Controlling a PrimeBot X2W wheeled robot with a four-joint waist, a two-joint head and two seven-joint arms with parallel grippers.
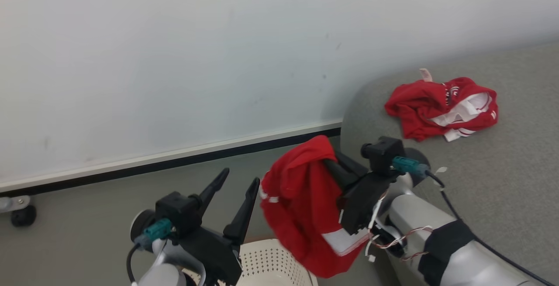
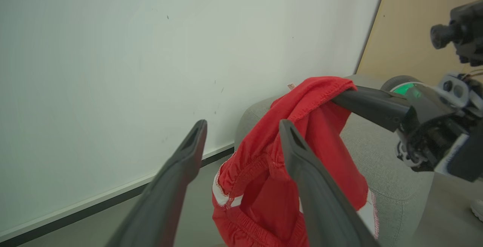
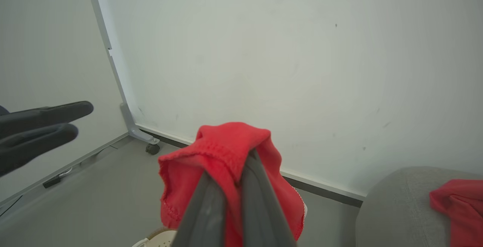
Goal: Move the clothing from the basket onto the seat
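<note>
Right gripper (image 1: 332,166) pinches a bright red fabric garment (image 1: 301,207) hanging above the cream perforated plastic basket (image 1: 270,262); the light-grey upholstered seat (image 1: 502,181) lies rightward, nearest this arm. Left gripper (image 1: 240,177) gapes empty.

Our right gripper (image 3: 231,166) has its two long dark fingers pressed together on a bright red fabric garment (image 3: 219,145), which drapes over their tips and hangs down both sides. Beneath it we see a sliver of the cream-white perforated plastic basket (image 3: 158,239). A second red fabric garment (image 3: 456,209) lies on the light-grey upholstered seat (image 3: 392,205), back from its rounded corner. Our left gripper (image 3: 81,120) reaches in from the left.
</note>
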